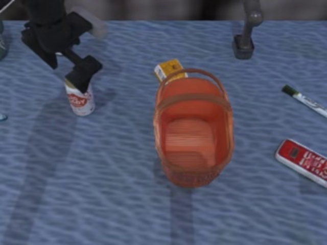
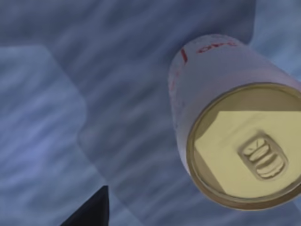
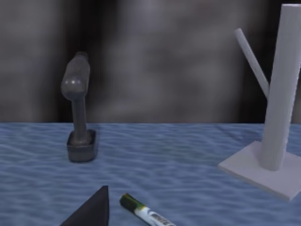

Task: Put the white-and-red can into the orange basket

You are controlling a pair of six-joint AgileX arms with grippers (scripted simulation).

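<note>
A blue, wave-patterned tabletop (image 1: 102,194) seen from above. The white-and-red can (image 1: 80,100) stands upright toward the left side, well apart from the orange basket (image 1: 193,127). The left tool (image 1: 82,74) hangs directly over the can's top, its dark body covering the can's upper rim; whether its fingers are spread or closed around the can cannot be told. From the left wrist camera the can's dull gold lid and pull tab fill one side, with only one dark fingertip (image 2: 91,212) showing, apart from the can.

The basket sits near the middle, empty, handle arched across it. A small yellow box (image 1: 168,70) lies touching its far rim. On the right side lie a marker pen (image 1: 305,100) and a flat red-and-white box (image 1: 302,162). The right arm is parked at the far right edge of the tabletop, its tool out of the overhead view; its wrist camera shows one dark fingertip (image 3: 91,212), so its opening cannot be told.
</note>
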